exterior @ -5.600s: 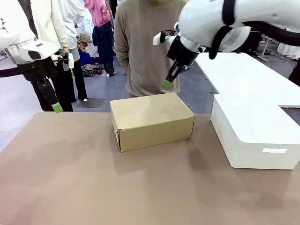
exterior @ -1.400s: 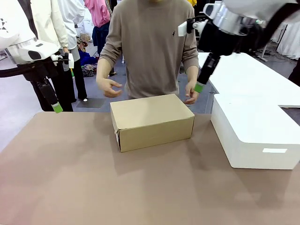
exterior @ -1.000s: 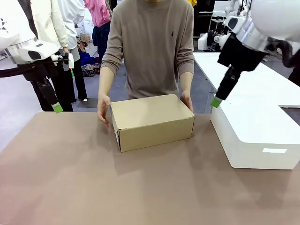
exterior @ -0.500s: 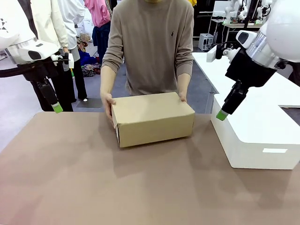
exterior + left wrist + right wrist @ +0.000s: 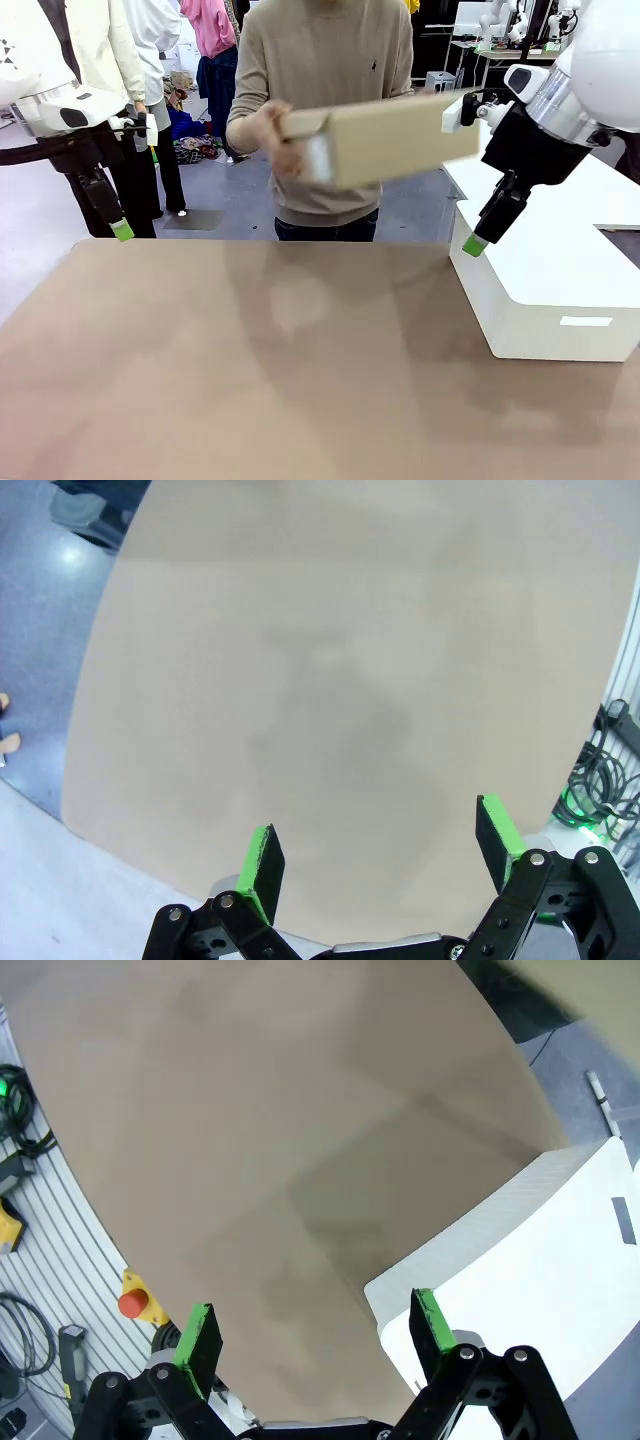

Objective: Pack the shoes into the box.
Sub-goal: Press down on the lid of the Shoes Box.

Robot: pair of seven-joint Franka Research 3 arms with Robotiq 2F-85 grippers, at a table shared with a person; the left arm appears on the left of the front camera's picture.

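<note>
Left claw (image 5: pixel 375 865) was released, both green pads (image 5: pixel 262 872) spread wide, nothing between them. It hung off the table's left far corner in the front view (image 5: pixel 121 230), held high, pointing down. Its wrist camera looked down on bare brown table (image 5: pixel 330 680) with grey floor (image 5: pixel 60 610) past the edge.

Right claw (image 5: pixel 312 1338) was likewise released, pads apart, gripping nothing. In the front view it sat at (image 5: pixel 474 243) the left edge of the white rounded box (image 5: pixel 550 290), not touching as far as I could tell. Its wrist view caught that white box's corner (image 5: pixel 520 1260) below and right of the fingers, table surface to the left, and a red button (image 5: pixel 133 1303) on the rail beside the table.

The box (image 5: pixel 385 138) was off the table: the person at the far side held it up at chest height, tilted, right end higher, lid shut. It was motion-blurred. One hand (image 5: pixel 283 135) gripped its left end; the other hand was hidden behind the box. The box's right end sat close to the right arm's wrist in the picture, overlap unclear.

The table in front of the person (image 5: pixel 300 340) carried only the white box at its right side.
</note>
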